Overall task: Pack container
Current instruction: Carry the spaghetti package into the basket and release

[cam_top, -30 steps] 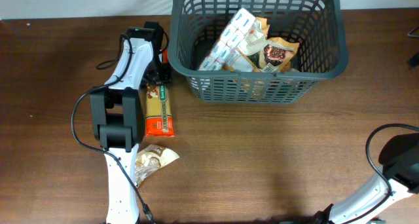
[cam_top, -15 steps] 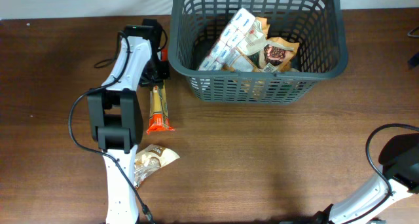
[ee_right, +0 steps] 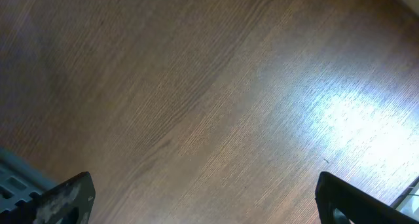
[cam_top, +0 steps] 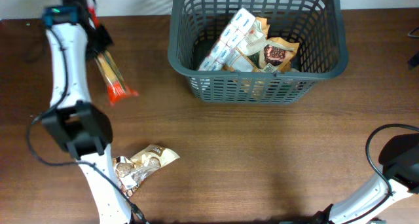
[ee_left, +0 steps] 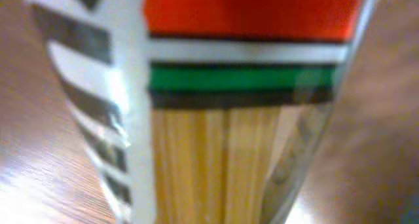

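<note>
We see the big grey basket point(cam_top: 256, 86) at the far side of the bench point(cam_top: 262, 158), a bit right of the middle. Inside it a white and blue box point(cam_top: 232, 37) and a brown bag point(cam_top: 278, 52) lean on each other.

The left gripper point(cam_top: 99, 42) is near the far left corner, well apart from the basket. Its jaws are clamped on the middle of a long spaghetti packet point(cam_top: 108, 70), which slants down with its red end nearer to us. We cannot tell if the packet touches the bench. In the left wrist view the packet fills almost everything: red, white and green bands, then yellow sticks.

A small snack bag point(cam_top: 147, 162) lies flat near the front left, just beside the left arm.

The right gripper point(ee_right: 209, 201) hovers over bare wood. Its jaws are wide apart with nothing between them. A bit of the basket peeks in at the low left there.
</note>
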Controlling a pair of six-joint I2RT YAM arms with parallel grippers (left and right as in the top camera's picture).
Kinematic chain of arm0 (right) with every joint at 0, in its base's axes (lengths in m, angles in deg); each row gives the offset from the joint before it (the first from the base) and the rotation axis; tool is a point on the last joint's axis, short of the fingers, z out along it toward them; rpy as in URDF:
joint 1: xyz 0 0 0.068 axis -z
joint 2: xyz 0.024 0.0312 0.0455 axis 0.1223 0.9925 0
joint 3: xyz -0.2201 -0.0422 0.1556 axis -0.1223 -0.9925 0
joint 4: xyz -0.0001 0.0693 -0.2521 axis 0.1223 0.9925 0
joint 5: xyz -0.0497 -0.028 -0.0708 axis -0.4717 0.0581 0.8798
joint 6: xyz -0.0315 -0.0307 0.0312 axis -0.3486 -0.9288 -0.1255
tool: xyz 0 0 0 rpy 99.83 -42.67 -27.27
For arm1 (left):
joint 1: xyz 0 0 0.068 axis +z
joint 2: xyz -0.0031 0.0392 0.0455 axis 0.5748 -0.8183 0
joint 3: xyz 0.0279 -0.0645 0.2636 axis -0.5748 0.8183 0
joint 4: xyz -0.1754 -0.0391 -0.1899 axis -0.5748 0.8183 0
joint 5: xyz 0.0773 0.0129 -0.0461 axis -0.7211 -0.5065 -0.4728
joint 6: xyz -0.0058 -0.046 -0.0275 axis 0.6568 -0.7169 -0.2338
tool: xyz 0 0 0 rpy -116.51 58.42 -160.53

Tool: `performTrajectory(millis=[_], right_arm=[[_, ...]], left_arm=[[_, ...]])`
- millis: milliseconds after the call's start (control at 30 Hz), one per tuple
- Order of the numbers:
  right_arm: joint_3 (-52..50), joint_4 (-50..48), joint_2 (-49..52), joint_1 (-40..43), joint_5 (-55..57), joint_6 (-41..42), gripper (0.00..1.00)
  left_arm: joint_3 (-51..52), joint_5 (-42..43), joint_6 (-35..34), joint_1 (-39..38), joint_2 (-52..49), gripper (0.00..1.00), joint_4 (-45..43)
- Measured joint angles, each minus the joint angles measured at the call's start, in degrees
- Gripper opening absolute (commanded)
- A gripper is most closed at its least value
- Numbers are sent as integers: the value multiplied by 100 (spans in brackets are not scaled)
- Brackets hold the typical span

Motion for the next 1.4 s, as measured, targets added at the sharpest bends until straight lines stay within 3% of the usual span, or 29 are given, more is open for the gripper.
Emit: performTrajectory(millis=[200,367,533,967,1400], right_arm=[[0,2,0,0,0,0,99],[0,0,0,0,-2,0,99],[0,0,0,0,0,0,99],[0,0,0,0,0,-2,99],[0,2,0,0,0,0,99]], left_arm=[[-994,-50,52,-529,1276,2,-391],[-1294,11,376,-1670,2317,2,-1314],[-1384,98,715,-2592,2610,2,-1821],[-1314,98,1126,-3919,1152,2,-2391],[-1281,647,1447,-4004,-37,4,-2131]])
